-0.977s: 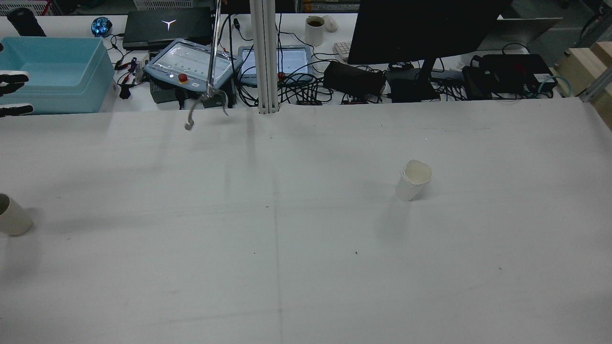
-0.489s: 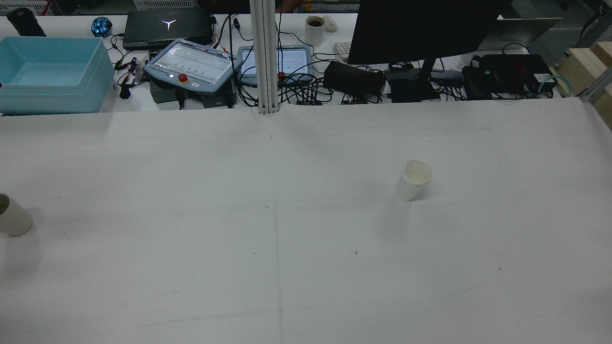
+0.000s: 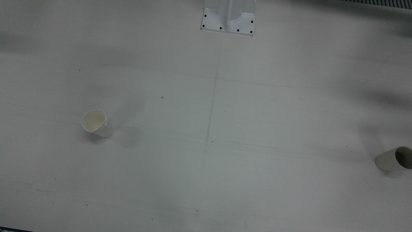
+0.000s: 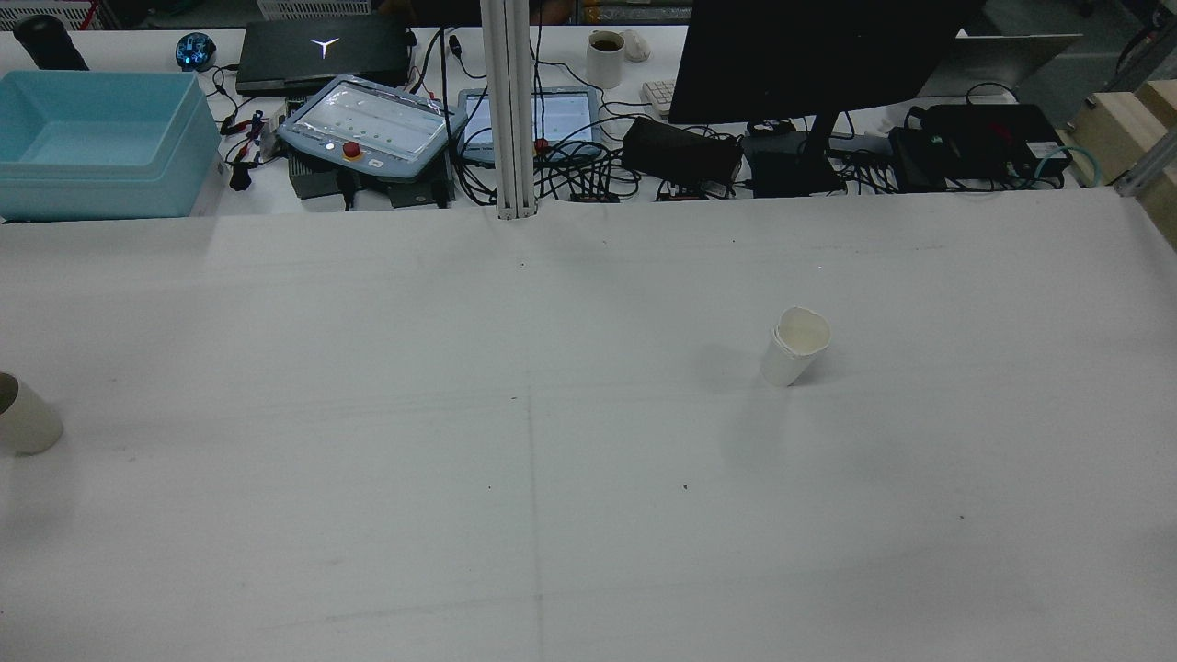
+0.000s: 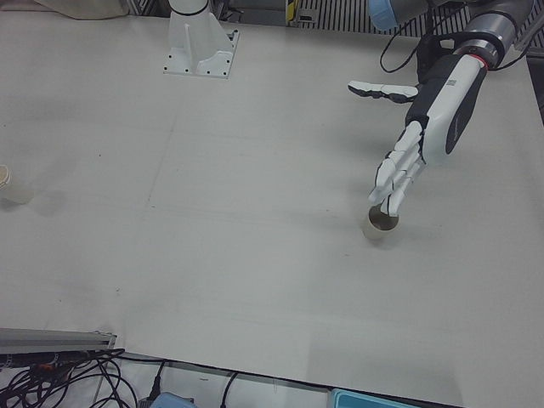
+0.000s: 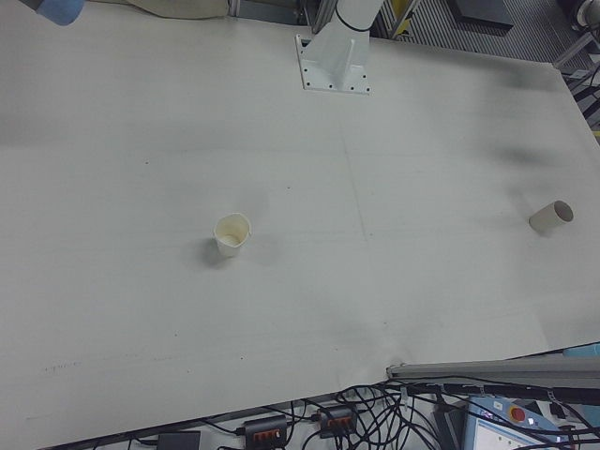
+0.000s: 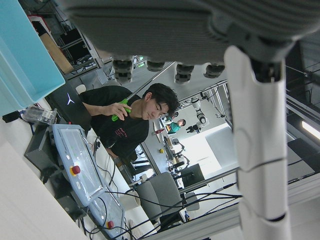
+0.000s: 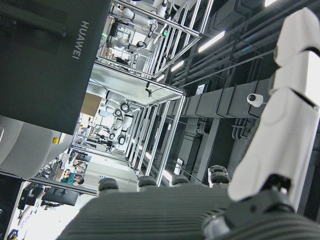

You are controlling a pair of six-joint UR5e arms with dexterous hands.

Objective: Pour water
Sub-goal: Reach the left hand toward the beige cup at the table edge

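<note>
A white paper cup (image 4: 795, 347) stands upright on the robot's right half of the table, also seen in the front view (image 3: 96, 123) and the right-front view (image 6: 232, 234). A beige cup (image 5: 381, 225) stands near the left edge of the table (image 4: 23, 416). My left hand (image 5: 435, 123) hovers open above the beige cup, fingers pointing nearly sideways, tips well above its rim. My right hand (image 8: 280, 130) shows only in its own view, one finger straight, nothing in it. Whether either cup holds water I cannot tell.
Beyond the table's far edge are a blue bin (image 4: 92, 138), a teach pendant (image 4: 368, 124), a monitor (image 4: 809, 55) and tangled cables. The arm pedestal (image 3: 229, 17) stands at mid back. A person (image 7: 125, 120) holds a green thing behind the pendant.
A grabber tool on a pole that hung near the teach pendant is gone from the rear view. White fingertips at that view's left edge have left the frame. Both cups are unmoved.
</note>
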